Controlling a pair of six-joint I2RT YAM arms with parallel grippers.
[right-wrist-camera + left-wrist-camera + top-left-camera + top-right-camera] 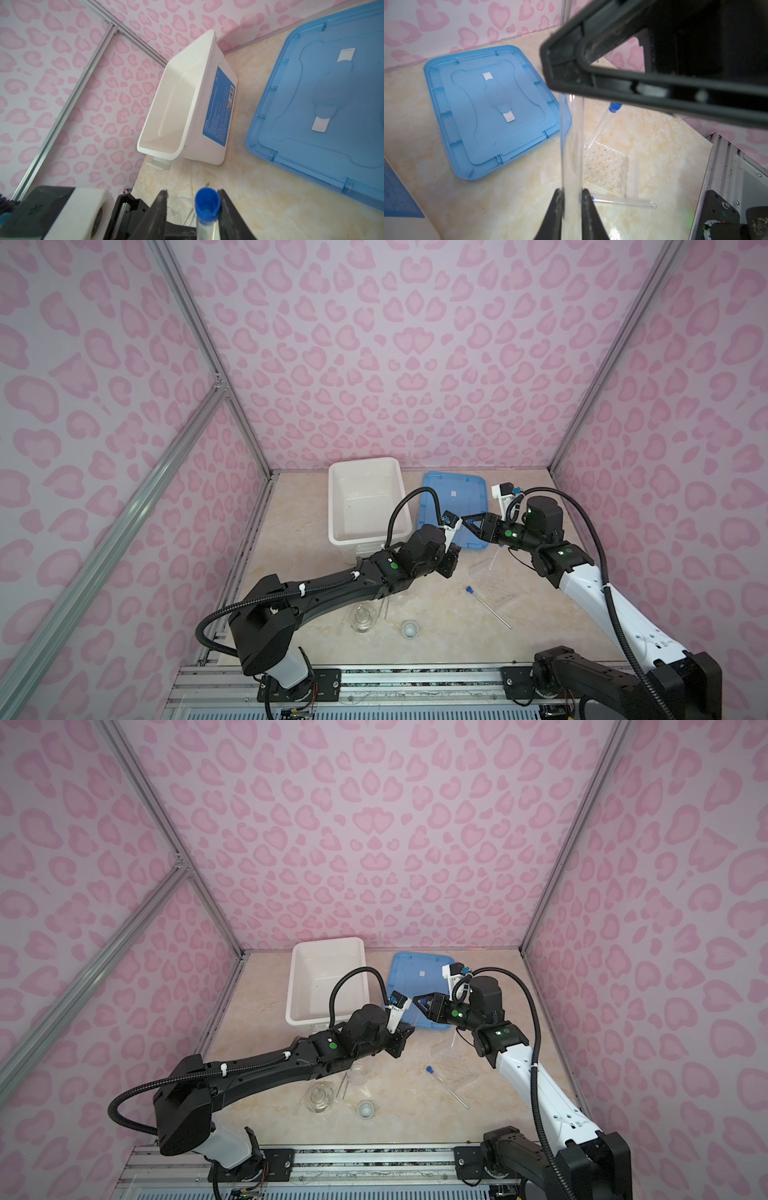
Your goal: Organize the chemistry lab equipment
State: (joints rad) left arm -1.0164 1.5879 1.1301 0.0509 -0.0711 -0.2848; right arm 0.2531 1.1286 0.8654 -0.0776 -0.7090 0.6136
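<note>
Left fingers [553, 216] were pinched shut on the test tube [572, 145], held between them; your right fingers [227, 209] straddled its blue cap [207, 204], part open, gap on one side. Clear, thin, smooth round wall: likely light, slippery, breakable. Your best hold looked to be the cap, squeezed gently.

Counted 3 clear tubes w/ blue caps: tube 1 [572, 145], tube 2 [601, 126], tube 3 [623, 202]. Found 1 clear rack [608, 170], 1 flask [363, 618], 1 beaker [359, 1073], 1 small white cup [410, 629], 1 pr tweezers [344, 1085]. Also noted 1 white bin [345, 489], 1 blue lid [465, 506], 2 robot arms: left arm [332, 585], right arm [582, 578].
</note>
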